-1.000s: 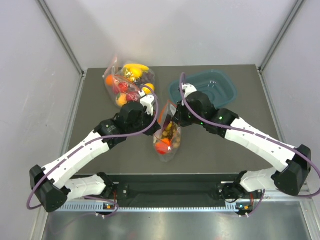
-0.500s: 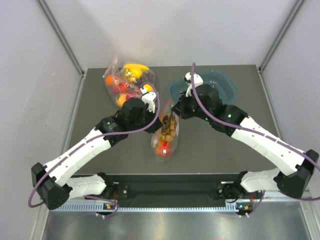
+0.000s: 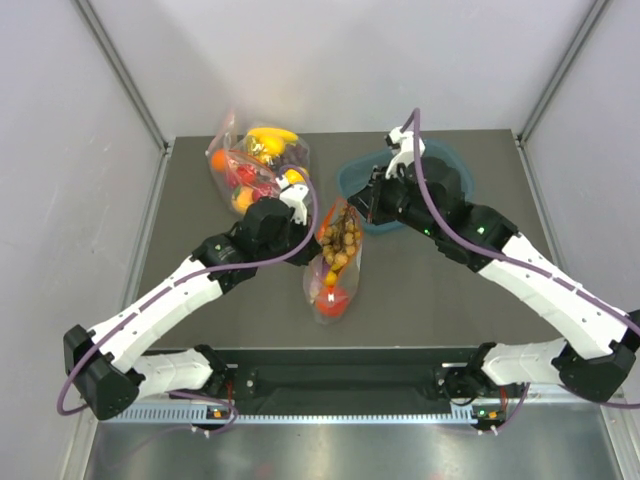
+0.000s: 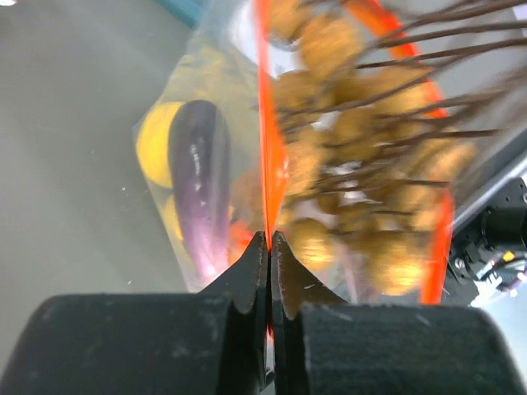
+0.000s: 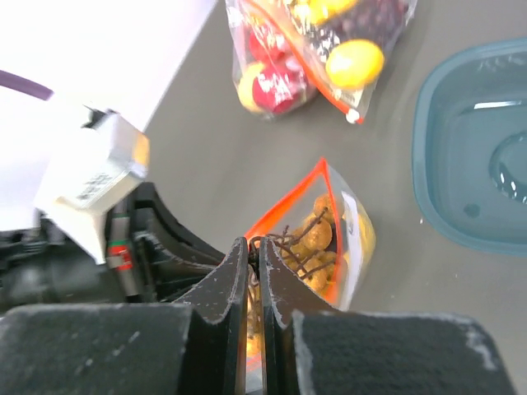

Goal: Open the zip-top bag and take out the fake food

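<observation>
While the left hand (image 4: 269, 239) clamps the zip-top bag's (image 3: 331, 292) orange strip (image 4: 265, 123) as an anchor, the right hand (image 5: 255, 247) pinches the brown cluster's (image 3: 340, 243) stems. Presumably that grip serves to lift it out.

Before me the clear zip-top bag (image 3: 335, 278) gapes, its red-orange zip strip (image 4: 265, 123) parted. Fake food (image 5: 317, 247) inside: brown knobbly cluster (image 3: 340, 238) at the mouth, purple eggplant (image 4: 198, 185) and red tomato (image 3: 334, 297) deeper.

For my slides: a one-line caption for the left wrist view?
Left gripper pinching the zip-top bag by its orange strip; brown cluster and eggplant inside.
</observation>
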Motion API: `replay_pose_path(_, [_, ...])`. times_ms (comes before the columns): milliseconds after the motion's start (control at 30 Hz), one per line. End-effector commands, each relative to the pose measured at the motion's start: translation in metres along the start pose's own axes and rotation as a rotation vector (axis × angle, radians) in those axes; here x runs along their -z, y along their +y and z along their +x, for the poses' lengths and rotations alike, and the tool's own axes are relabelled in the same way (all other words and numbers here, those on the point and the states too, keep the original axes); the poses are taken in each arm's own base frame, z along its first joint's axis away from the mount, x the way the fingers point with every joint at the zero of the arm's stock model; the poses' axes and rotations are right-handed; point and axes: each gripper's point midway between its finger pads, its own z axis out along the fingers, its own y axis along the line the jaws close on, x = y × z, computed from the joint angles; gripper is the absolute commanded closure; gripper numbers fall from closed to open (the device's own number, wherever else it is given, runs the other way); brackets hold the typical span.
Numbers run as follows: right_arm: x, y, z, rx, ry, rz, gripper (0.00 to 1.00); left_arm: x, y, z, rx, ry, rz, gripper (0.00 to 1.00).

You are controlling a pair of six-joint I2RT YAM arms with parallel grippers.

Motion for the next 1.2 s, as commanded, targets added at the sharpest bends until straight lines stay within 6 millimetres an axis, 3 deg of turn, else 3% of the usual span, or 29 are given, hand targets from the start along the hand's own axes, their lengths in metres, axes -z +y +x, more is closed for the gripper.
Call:
replay_pose_path(0, [0.03,0.019,-0.05,-0.027,-0.144,-0.048,1.0,0.003,0.014,-0.002,0.049,-0.025,-0.06,1.0])
replay_pose_path(400, [0.054,0.01,-0.088,-0.033,-0.26,-0.003,1.0,0.0,0.031,0.006,0.097,-0.014,-0.091,1.0])
replay_pose_path(767, [0.076,-0.029,-0.138,-0.075,-0.414,0.041,1.0,-0.003,0.038,0.009,0.105,0.001,-0.099,1.0])
replay_pose_path(867, [0.07,-0.053,-0.141,-0.07,-0.417,0.091,1.0,-0.003,0.038,0.008,0.102,0.001,-0.097,1.0])
replay_pose_path(1000, [0.047,-0.094,-0.132,-0.077,-0.375,0.15,1.0,-0.001,0.039,0.007,0.099,-0.002,-0.096,1.0])
replay_pose_path(1167, [0.017,-0.124,-0.124,-0.051,-0.313,0.179,1.0,0.0,0.04,0.008,0.099,-0.002,-0.091,1.0])
